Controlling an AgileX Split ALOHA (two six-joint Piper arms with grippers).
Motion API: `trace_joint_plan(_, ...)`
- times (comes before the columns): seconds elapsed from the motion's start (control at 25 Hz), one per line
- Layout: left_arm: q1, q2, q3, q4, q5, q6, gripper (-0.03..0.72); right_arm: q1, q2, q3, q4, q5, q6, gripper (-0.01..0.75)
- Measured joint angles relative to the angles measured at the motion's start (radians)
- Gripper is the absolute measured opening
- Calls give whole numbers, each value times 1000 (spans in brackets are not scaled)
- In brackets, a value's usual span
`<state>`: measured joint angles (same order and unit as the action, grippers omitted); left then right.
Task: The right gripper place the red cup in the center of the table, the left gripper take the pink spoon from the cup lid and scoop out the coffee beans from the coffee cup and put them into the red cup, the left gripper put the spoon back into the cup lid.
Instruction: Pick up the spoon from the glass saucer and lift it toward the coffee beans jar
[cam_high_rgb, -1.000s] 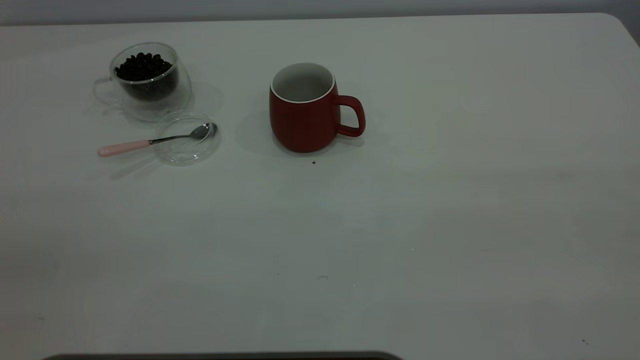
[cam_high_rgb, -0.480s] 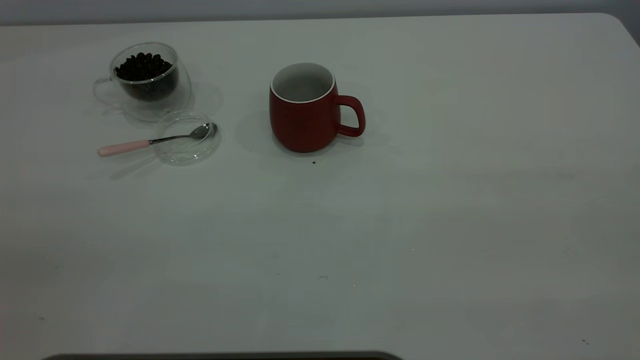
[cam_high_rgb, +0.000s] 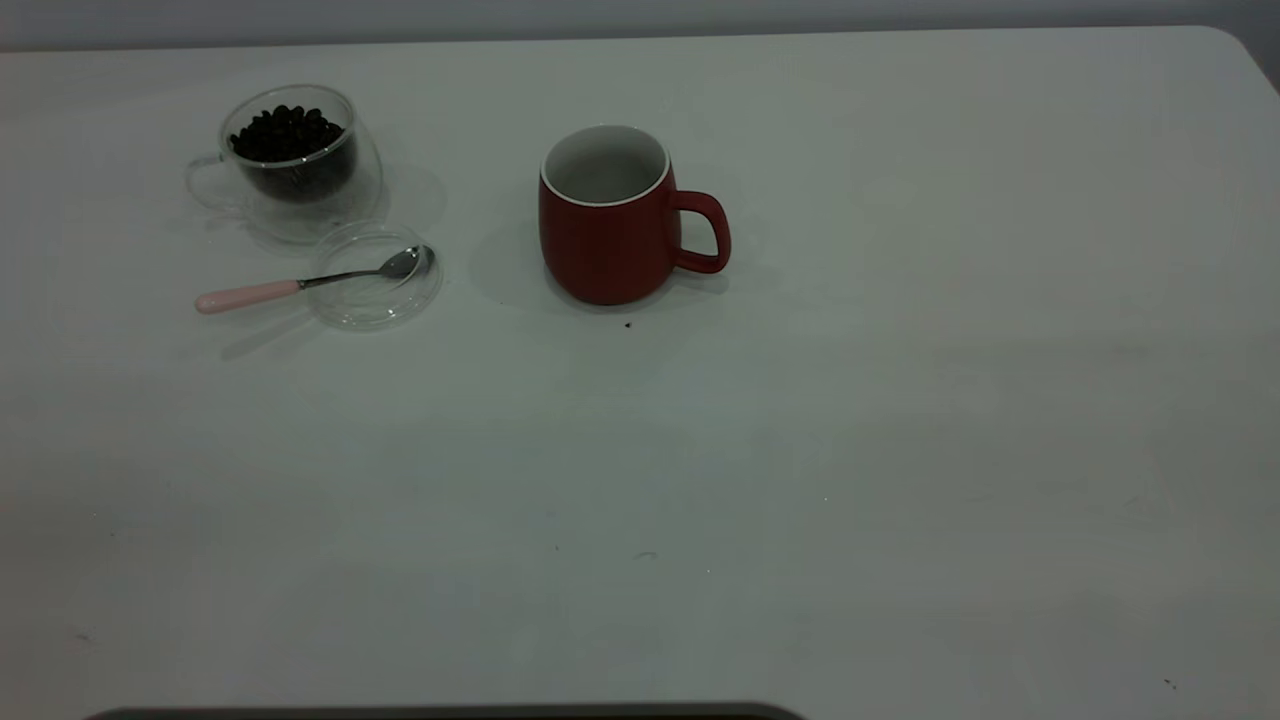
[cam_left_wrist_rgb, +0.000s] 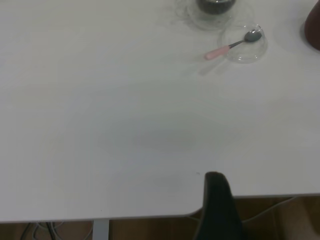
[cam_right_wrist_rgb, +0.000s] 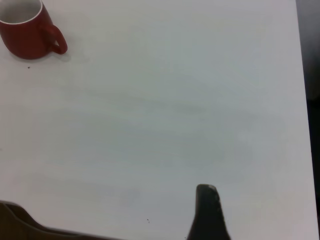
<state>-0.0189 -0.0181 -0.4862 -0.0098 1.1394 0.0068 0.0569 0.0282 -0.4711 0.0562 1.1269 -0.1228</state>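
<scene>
Red cup (cam_high_rgb: 610, 225) stands at desk (cam_high_rgb: 900, 450) centre, empty; pink spoon (cam_high_rgb: 300, 284) untouched on cup lid (cam_high_rgb: 372, 300) at nine o'clock; scooping outstanding; both hands empty, whether open or closed cannot be told

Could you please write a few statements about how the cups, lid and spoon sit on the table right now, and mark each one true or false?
1. The red cup stands upright and looks empty. True.
2. The pink spoon stands inside the coffee cup. False: its bowl rests in the cup lid, handle sticking out over the table.
3. The coffee beans are in the coffee cup. True.
4. The red cup's handle points toward the coffee cup. False: it points away from it.
5. The left gripper holds the spoon. False: it is far from it.
</scene>
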Motion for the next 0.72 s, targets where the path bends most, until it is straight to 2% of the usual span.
trace_joint_plan(0.16, 0, 3, -2, 0, -5, -7, 556, 0, 0, 0, 0, 0, 0, 590)
trace_joint_plan(0.28, 0, 70, -48, -7, -49, -30, 556, 0, 0, 0, 0, 0, 0, 590)
trace_joint_plan(0.56, 0, 515, -294, -101, -124, 59, 566, 0, 0, 0, 0, 0, 0, 590)
trace_joint_plan(0.72, 0, 769, -403, -168, -193, 96, 618, 0, 0, 0, 0, 0, 0, 590)
